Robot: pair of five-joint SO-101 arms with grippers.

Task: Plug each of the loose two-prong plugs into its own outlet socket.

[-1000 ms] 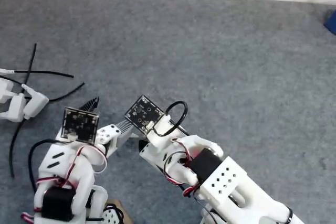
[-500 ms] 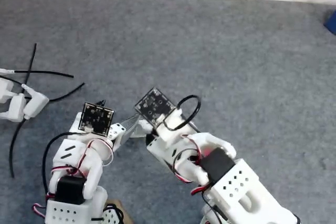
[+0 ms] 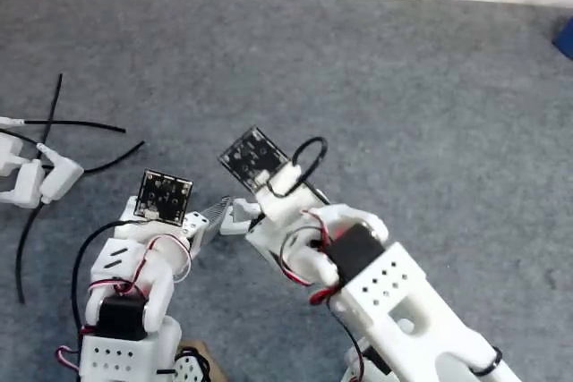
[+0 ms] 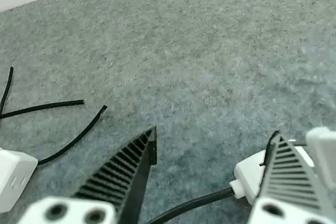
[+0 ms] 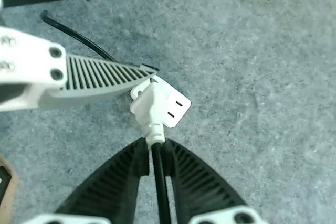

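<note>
Right tool: my right gripper (image 5: 155, 149) is pressed together on a black cord (image 5: 160, 192), pinching it just behind a white plug (image 5: 159, 106).
Left tool: my left gripper (image 4: 214, 136) is spread wide. 1 finger (image 5: 100, 74) is above the socket and the other stands apart from it.
Socket place: it lies on the grey carpet (image 3: 403, 87) on the near side, a little left of centre, between the 2 grippers. Its 2-slot face is bare, with nothing in it.
Other pieces: 2 white pieces (image 3: 40, 178) lie at the left edge among loose black cords (image 3: 81, 124), well apart from both grippers. I cannot tell which is a plug and which a socket, or whether they are joined.
Done: by my reading, 0 plugs are seated where I can see.
Left: I judge nearly all of it is left. The held plug has to be lined up with the socket and pushed home, then the same for the other pieces.
Writing: I can read none. The wrist board (image 3: 253, 154) shows parts but no legible print.
</note>
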